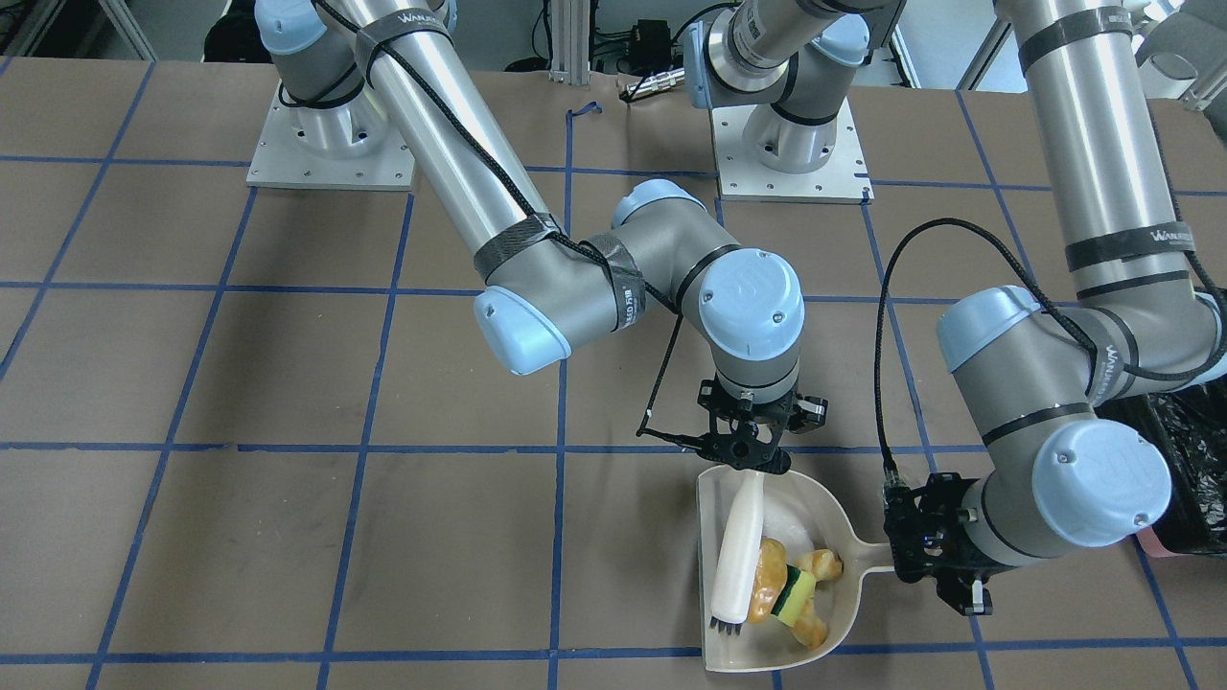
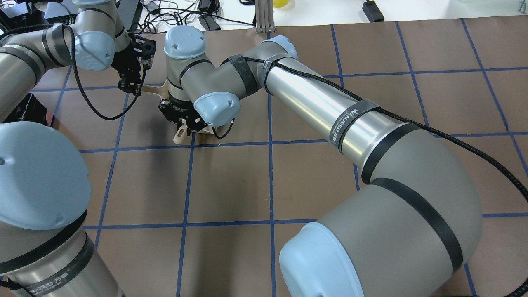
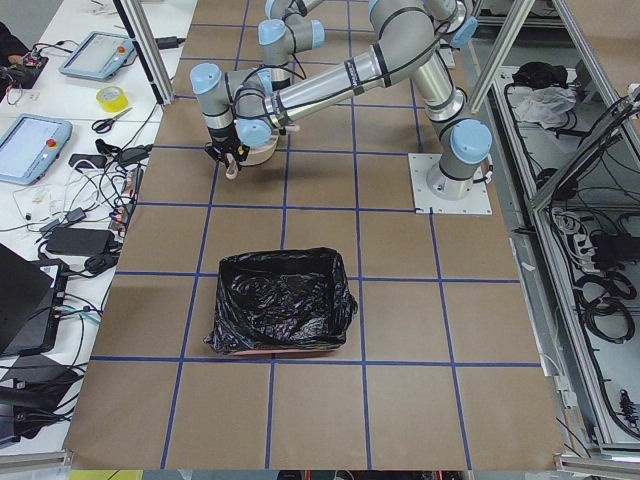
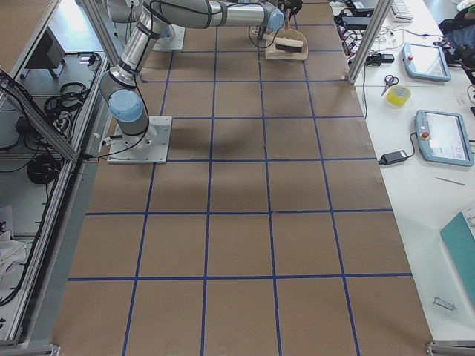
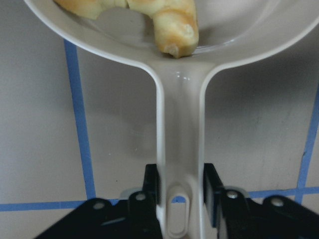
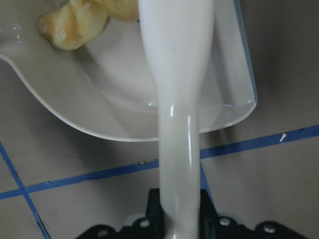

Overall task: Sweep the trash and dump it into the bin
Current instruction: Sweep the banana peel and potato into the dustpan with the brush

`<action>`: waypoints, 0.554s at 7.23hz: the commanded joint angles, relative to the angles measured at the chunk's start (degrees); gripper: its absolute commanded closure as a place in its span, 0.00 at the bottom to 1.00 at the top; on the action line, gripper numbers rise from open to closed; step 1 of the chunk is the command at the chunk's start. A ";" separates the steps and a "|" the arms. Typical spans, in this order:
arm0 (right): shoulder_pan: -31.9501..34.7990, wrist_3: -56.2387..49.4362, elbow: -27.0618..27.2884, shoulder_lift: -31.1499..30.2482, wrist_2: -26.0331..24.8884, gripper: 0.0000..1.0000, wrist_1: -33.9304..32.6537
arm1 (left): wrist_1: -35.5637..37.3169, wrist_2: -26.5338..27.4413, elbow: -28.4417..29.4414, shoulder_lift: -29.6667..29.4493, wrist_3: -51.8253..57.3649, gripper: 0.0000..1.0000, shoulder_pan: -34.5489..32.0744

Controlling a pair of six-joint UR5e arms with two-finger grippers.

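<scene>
My left jaws are pressed onto the flat handle of the beige dustpan, one pad on each edge, close to the hanging hole at the handle's end. From the left wrist view I cannot tell whether the pan sits flat on the counter or is held just off it.

My right jaws are pinching the slim end of the white brush. The wrist camera shows the shaft running straight out from between the pads and over the pan's side rim. The brush lies across the pan, and its dark bristles sit at the pan's open mouth.

The trash is inside the dustpan, bunched between the brush and the handle side. I see golden-brown lumps with a yellow-green piece across them. The nearest lump is right against the brush body, and another sits at the spot where the handle joins the pan.

Both wrists are close together over the same patch of the brown counter with its blue tape grid, at the edge far from the robot's bases.

The bin, lined with its crinkly black bag, stands on the counter on my left side. In the left-end view it is well apart from the pan. In the front-facing view the bag shows just behind my left wrist, with a pink corner under it
</scene>
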 commanded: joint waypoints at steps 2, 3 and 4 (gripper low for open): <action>-0.73 0.27 1.36 -0.91 -0.35 1.00 0.60 | 0.00 -0.21 0.15 -0.02 -0.02 0.99 0.09; -0.73 0.27 3.02 -1.00 -0.60 1.00 0.60 | 0.00 -0.12 0.15 0.24 -0.02 0.99 0.09; -0.73 0.09 5.12 -1.78 -1.47 1.00 1.21 | 0.00 -0.21 0.15 0.15 -0.20 0.99 0.09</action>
